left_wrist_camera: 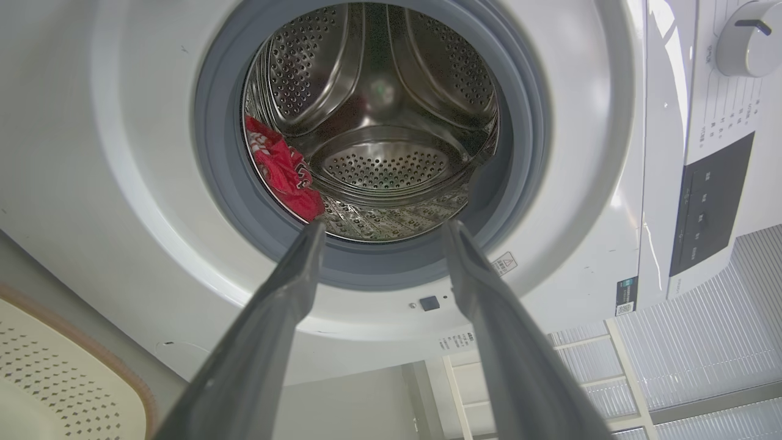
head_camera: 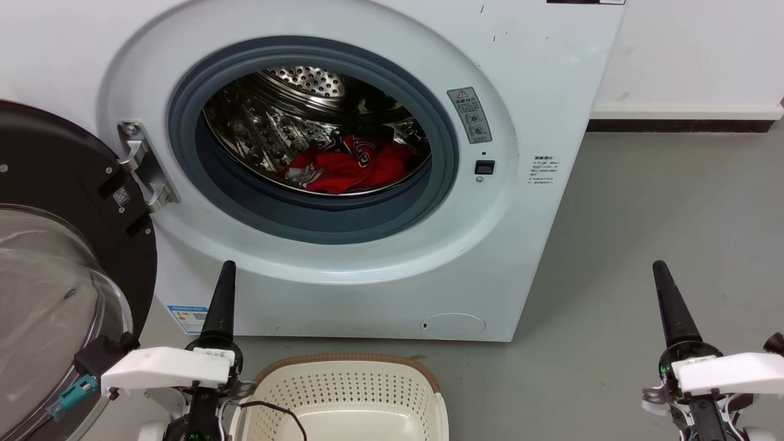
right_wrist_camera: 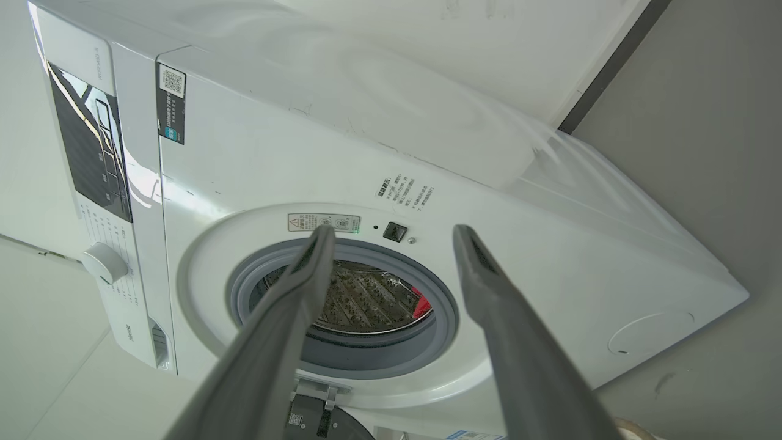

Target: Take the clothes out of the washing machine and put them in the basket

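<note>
The white washing machine [head_camera: 539,92] stands ahead with its porthole open. Red clothes [head_camera: 349,166] lie in a heap at the bottom of the steel drum. In the left wrist view the clothes [left_wrist_camera: 284,174] show at the drum's left side, and in the right wrist view a red scrap of the clothes [right_wrist_camera: 421,304] peeks past the rubber ring. The cream basket [head_camera: 349,360] sits on the floor in front of the machine, between my arms. My left gripper [head_camera: 228,266] is open and points at the porthole [left_wrist_camera: 383,227]. My right gripper [head_camera: 660,266] is open too [right_wrist_camera: 394,231], off to the machine's right. Both hold nothing.
The black-framed glass door [head_camera: 67,184] hangs open at the left, close beside my left arm. A thin black cable [head_camera: 278,409] loops over the basket's left rim. Grey floor [head_camera: 643,214] runs to the right of the machine, up to a white wall with a dark skirting strip [head_camera: 680,125].
</note>
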### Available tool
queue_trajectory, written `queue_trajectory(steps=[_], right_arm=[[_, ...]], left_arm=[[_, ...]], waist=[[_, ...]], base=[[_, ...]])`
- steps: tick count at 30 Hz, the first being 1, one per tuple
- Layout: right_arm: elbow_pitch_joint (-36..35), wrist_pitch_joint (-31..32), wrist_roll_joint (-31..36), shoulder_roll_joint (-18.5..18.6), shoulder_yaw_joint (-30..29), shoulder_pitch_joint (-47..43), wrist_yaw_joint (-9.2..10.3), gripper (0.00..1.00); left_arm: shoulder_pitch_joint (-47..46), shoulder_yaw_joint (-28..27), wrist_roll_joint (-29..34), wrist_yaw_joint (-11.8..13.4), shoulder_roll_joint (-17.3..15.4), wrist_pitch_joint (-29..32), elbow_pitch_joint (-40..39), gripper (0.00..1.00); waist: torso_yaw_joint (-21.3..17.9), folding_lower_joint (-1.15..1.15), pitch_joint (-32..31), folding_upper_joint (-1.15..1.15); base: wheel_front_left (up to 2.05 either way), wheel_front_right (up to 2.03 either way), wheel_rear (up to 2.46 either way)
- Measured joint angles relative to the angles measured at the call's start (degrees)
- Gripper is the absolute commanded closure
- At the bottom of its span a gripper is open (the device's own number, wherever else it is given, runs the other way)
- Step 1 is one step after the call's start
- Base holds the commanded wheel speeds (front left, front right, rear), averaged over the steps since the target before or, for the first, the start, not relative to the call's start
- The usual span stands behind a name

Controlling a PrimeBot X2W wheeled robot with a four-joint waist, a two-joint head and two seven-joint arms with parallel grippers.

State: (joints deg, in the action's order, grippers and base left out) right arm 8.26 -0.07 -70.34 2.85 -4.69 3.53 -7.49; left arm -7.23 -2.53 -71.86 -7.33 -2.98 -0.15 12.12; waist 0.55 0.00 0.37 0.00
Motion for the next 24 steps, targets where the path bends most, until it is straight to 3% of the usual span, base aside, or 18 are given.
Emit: queue_trajectory(steps=[11, 24], right_arm=[[-1.9, -2.46, 16.37, -0.03, 0.77, -0.91, 0.0, 0.0], [-1.18, -4.54, 30.59, -0.03, 0.1, -1.46, 0.0, 0.0]], left_arm=[[-0.44, 0.85, 13.33, 0.0, 0.09, -2.32, -0.84, 0.0], [-1.33, 2.1, 26.64, 0.01, 0.11, -4.74, 0.87, 0.0]], waist=[[0.15, 0.0, -0.07, 0.0], [0.34, 0.0, -0.29, 0.0]], base=[[0.0, 0.0, 0.0], [0.0, 0.0, 0.0]])
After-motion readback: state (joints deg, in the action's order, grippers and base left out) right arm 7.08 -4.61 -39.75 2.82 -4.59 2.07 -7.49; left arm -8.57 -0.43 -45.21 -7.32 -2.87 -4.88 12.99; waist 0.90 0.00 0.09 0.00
